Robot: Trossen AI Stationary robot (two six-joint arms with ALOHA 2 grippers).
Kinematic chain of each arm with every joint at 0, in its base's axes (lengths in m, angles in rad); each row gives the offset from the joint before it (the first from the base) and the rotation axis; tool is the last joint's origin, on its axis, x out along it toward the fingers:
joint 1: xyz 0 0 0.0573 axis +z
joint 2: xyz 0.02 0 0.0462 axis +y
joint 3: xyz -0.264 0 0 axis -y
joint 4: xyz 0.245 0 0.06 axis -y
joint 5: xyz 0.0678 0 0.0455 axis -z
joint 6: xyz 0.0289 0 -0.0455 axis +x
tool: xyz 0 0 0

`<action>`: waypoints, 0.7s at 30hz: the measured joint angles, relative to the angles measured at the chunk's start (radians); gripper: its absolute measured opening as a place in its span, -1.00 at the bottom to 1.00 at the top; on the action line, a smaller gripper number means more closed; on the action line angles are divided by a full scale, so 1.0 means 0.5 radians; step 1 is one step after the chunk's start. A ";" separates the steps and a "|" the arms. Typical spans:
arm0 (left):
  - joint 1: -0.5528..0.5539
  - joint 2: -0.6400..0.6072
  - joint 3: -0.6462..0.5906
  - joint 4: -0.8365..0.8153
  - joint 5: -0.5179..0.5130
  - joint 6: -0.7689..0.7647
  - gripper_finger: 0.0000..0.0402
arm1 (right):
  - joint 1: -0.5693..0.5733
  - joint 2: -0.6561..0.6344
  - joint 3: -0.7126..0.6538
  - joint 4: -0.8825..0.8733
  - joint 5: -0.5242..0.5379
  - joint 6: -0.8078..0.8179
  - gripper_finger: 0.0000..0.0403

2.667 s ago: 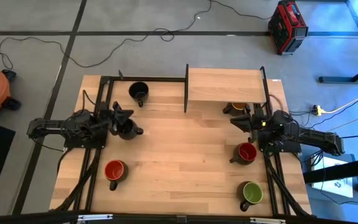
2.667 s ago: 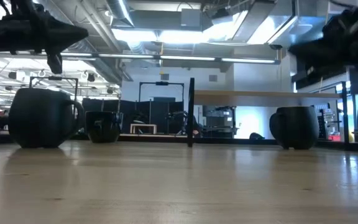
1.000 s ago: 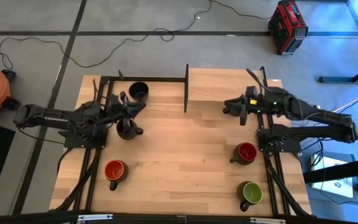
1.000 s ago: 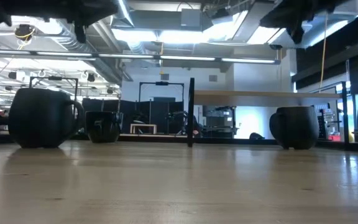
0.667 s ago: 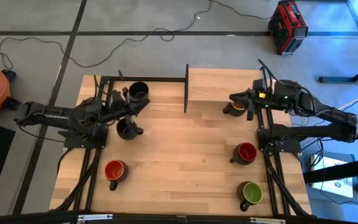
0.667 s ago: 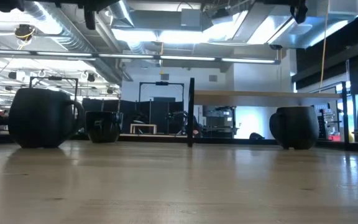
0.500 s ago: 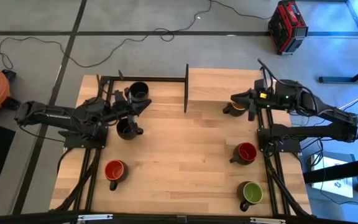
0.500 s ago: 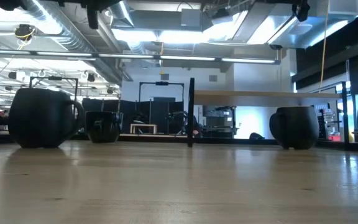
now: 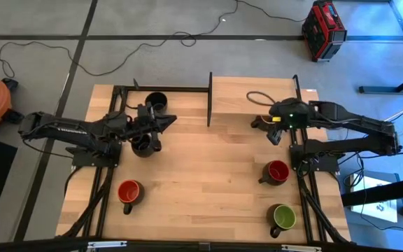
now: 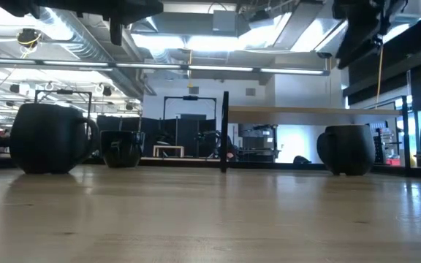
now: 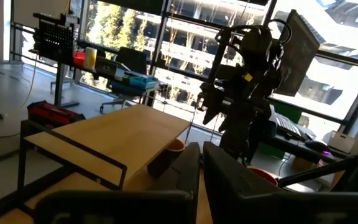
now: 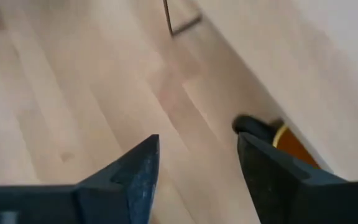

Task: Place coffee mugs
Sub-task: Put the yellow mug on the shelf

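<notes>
Coffee mugs lie spread over the wooden table [image 9: 201,175]: a black-inside mug [image 9: 157,102] at the far left corner, another black mug [image 9: 143,145] just nearer, a red-inside mug [image 9: 129,192] toward the near left, a second red mug [image 9: 278,171] and a green-inside mug [image 9: 283,217] along the right edge. A yellow-inside mug [image 12: 277,138] sits tucked under the front lip of the low shelf [image 9: 254,94] at the far right.

The right gripper [image 9: 272,128] hovers just in front of that yellow mug, fingers spread and empty. The left gripper [image 9: 161,120] hangs above the two black mugs with its fingers pressed together, holding nothing.

The step in hand looks like reaching for a mug. Best to keep the open fingers clear of the shelf lip on the way down, so neither one catches the handle or rim.
</notes>
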 joint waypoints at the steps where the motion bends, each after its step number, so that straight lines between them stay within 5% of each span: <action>1: 0.000 0.000 0.000 0.001 0.000 -0.001 -0.93 | 0.000 0.016 0.000 -0.024 -0.003 -0.004 0.04; 12: 0.005 -0.002 0.000 0.003 0.034 -0.004 -0.93 | 0.057 -0.001 -0.001 -0.096 -0.811 0.164 -0.06; 17: 0.004 -0.002 0.000 0.003 0.039 -0.005 -0.93 | 0.325 -0.036 -0.001 -0.147 -0.804 0.458 -0.08; 21: -0.003 -0.002 0.000 -0.058 0.040 -0.004 -0.93 | 0.583 -0.031 -0.001 -0.193 -0.490 0.632 -0.08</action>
